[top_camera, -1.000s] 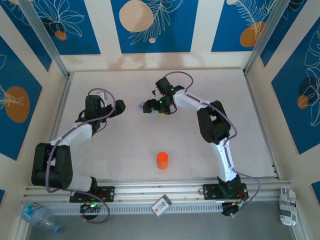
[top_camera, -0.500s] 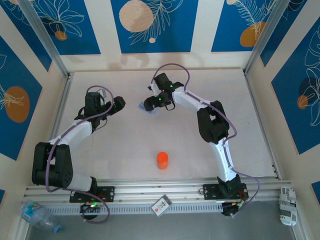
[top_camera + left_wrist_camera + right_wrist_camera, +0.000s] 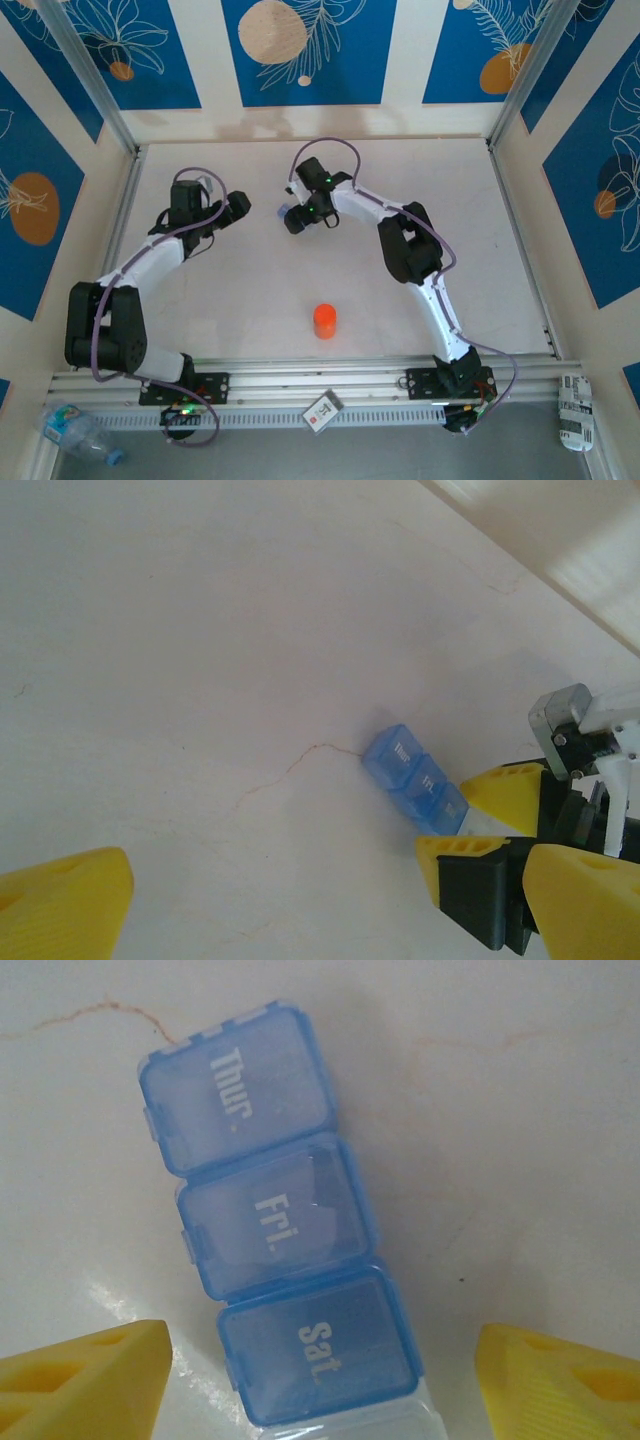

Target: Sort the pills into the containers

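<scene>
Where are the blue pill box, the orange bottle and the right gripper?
blue pill box (image 3: 275, 1222): right wrist view, on the Fri lid.
orange bottle (image 3: 325, 320): top external view, on its top.
right gripper (image 3: 320, 1345): right wrist view, midway between its fingertips.

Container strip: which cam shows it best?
Right wrist: the container strip is close up, with labels Thur, Fri, Sat readable. Left wrist shows it small, at an angle; top external shows a pale-blue speck.
</scene>
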Controlling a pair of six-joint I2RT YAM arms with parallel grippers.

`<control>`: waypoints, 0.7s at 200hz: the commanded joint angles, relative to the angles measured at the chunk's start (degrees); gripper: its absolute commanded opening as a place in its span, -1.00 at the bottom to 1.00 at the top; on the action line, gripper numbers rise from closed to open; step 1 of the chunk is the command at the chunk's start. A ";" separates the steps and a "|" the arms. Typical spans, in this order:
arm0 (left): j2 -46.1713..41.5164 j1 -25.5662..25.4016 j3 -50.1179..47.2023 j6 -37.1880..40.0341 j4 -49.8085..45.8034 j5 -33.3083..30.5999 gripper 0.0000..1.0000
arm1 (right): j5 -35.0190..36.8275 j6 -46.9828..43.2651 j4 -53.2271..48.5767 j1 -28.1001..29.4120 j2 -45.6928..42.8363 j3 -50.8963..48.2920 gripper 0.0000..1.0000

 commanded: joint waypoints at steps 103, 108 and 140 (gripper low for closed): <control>1.72 -0.55 1.17 -5.43 0.53 4.19 1.00 | -1.11 -1.42 -1.31 0.87 1.02 1.26 -0.22; 1.83 -0.54 1.35 -5.47 0.73 4.69 1.00 | -1.16 -1.34 -1.37 0.86 0.92 1.34 -0.23; -0.01 -0.57 0.34 -8.50 2.58 1.68 1.00 | -1.99 -0.15 -0.68 0.68 -0.75 0.55 -0.32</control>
